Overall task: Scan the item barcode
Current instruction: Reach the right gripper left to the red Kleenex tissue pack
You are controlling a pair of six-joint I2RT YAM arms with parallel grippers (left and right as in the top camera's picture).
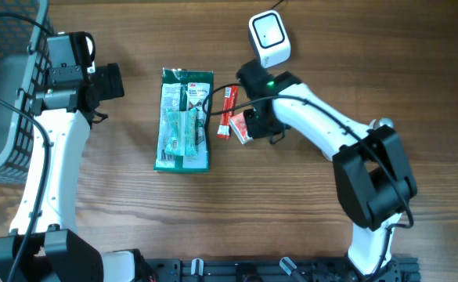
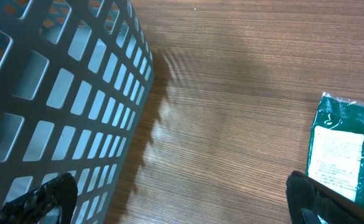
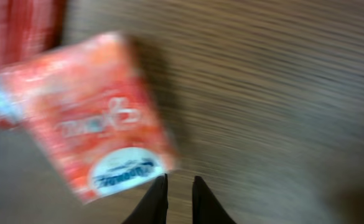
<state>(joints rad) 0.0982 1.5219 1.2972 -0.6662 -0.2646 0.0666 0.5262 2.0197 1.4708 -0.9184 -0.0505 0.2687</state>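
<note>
**Right gripper at the orange packet, no grasp yet**

Step in hand, as I judge it, is the pick-up before scanning. The right gripper (image 3: 180,184) hangs just beside the orange packet (image 3: 98,118). Its fingers are pinched almost together with only bare table showing between them, so it is clenched on nothing. The packet lies flat on the table (image 1: 307,227), just below the white scanner (image 1: 269,36), with a red stick pack (image 1: 227,111) right next to it and a green pack (image 1: 184,119) further left.

The left gripper (image 2: 180,186) is spread wide and empty, parked near the basket (image 1: 1,94), well apart from the items.

The next move probably calls for opening the right fingers, straddling an edge of the packet, lifting it, and turning the barcode side toward the scanner.

Hard to make out:
- The right wrist view is badly blurred, so the print is unreadable and no barcode can be found.
- Overhead, the arm covers part of the packet.
- I cannot tell whether the packet touches the stick pack.
- Which item is meant is my guess.
</note>
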